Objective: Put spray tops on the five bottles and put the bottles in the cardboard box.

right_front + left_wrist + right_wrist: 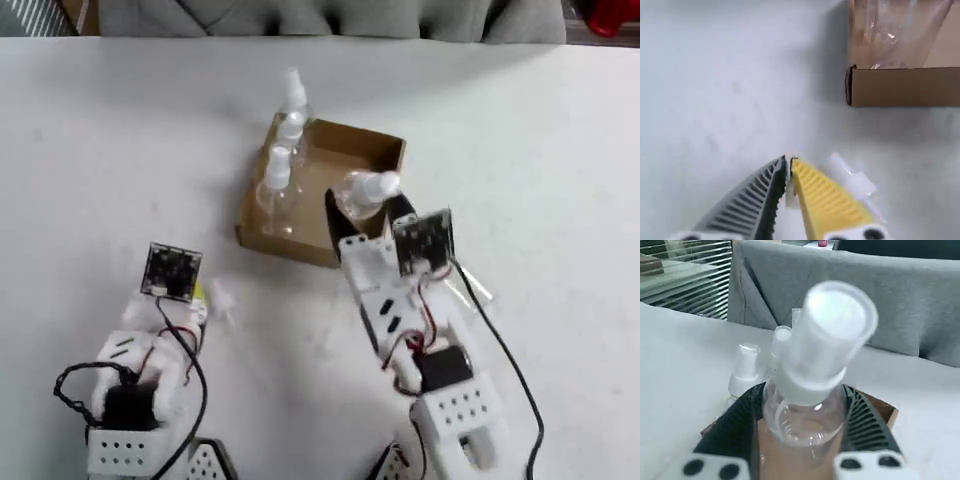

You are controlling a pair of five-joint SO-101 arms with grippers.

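Observation:
The cardboard box (345, 150) sits mid-table. Several clear bottles (280, 165) with white spray tops stand along its left side. My right gripper (362, 212) is shut on a clear bottle (810, 415) with a spray top on it, tilted over the box's near right part. From the right wrist view the other bottles (746, 367) stand beyond it. My left gripper (788, 162) rests low on the table left of the box (905, 87), its grey and yellow fingers closed on nothing, beside a loose white spray top (852, 181) that lies along the yellow finger.
A grey sofa (840, 300) runs behind the table's far edge. White tabletop (120, 130) stretches left and right of the box. Cables trail from both arm bases near the front edge.

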